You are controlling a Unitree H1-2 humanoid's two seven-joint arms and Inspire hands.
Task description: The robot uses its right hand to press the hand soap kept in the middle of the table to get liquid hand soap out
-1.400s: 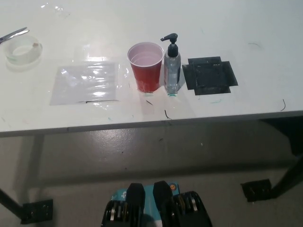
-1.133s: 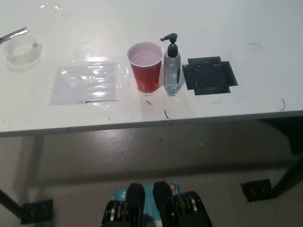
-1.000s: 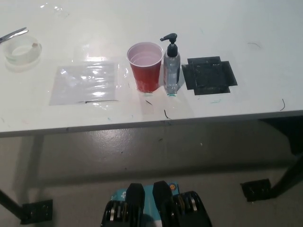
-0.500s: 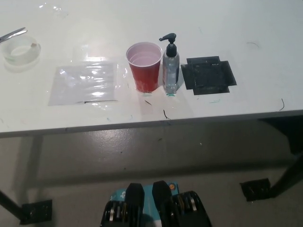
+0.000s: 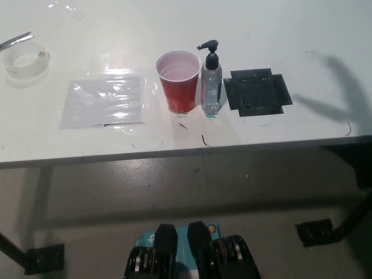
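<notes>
The clear plastic hand soap bottle with black pump (image 5: 211, 81) stands upright on the white table (image 5: 174, 23), touching the red plastic cup (image 5: 179, 81) on its left; neither hand shows, so I cannot tell their state.

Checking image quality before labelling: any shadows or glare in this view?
Head view: a dark forked shadow falls across the table at the right edge; glare streaks the clear plastic sheet; soap bottle and red cup look sharp.
</notes>
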